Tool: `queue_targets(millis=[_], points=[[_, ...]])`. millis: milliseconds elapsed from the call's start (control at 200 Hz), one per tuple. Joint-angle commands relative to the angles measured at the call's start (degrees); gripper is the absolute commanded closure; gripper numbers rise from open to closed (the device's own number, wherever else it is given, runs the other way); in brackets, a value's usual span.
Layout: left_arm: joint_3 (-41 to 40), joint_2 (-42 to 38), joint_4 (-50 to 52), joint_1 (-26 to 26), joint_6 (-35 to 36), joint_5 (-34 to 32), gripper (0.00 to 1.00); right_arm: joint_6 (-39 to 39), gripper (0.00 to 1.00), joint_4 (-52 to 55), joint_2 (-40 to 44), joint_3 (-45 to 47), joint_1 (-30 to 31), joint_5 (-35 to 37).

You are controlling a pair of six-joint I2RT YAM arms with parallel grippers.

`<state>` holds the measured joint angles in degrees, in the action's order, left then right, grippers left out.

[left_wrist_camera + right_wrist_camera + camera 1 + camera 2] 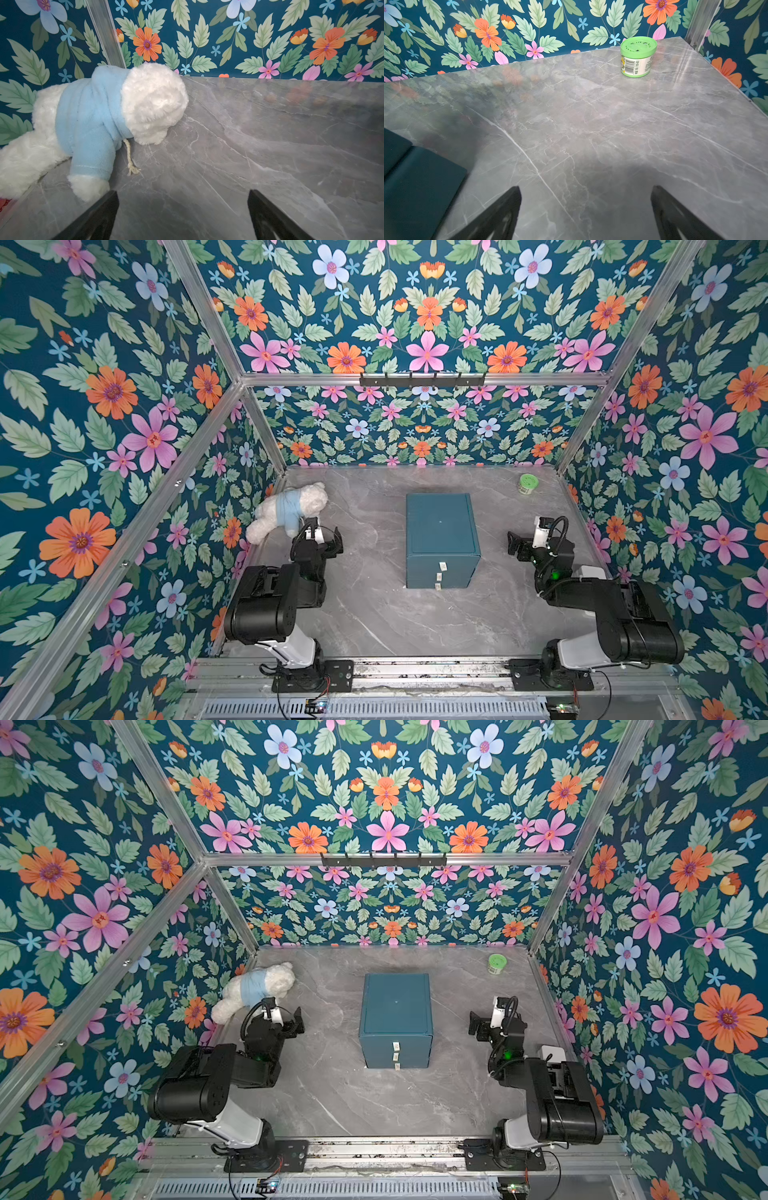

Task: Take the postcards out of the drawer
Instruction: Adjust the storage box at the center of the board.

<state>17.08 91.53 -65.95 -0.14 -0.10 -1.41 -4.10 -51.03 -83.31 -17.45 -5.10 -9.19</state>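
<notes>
**Nearby: Open Grippers, Shut Drawers**

The left gripper (pixel 182 193) and right gripper (pixel 585 188) stood wide open, holding nothing. Between them sat a smooth blue box (pixel 438 522). Its drawers (pixel 457 572) were shut, so the postcards stayed hidden. Farther back lay a fluffy bear (pixel 291 506) and a round green tub (pixel 528 482).

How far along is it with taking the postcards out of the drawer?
Nothing looks done yet. All three drawers of the blue cabinet appear shut; no postcards show. The left gripper and right gripper sit open and empty beside it. To do: opening a drawer and lifting the cards out.
</notes>
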Motion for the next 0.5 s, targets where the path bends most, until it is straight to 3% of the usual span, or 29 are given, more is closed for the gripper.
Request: queue_targets(millis=[0,495], points=[[0.0,0.0,-1.9,0.1,0.0,0.0,0.0,0.4,0.01,-1.3,0.2,-0.1,0.1,0.4],[0.2,0.0,-1.6,0.1,-0.2,0.2,0.0,0.5,0.01,-1.2,0.2,-0.2,0.0,0.3]])
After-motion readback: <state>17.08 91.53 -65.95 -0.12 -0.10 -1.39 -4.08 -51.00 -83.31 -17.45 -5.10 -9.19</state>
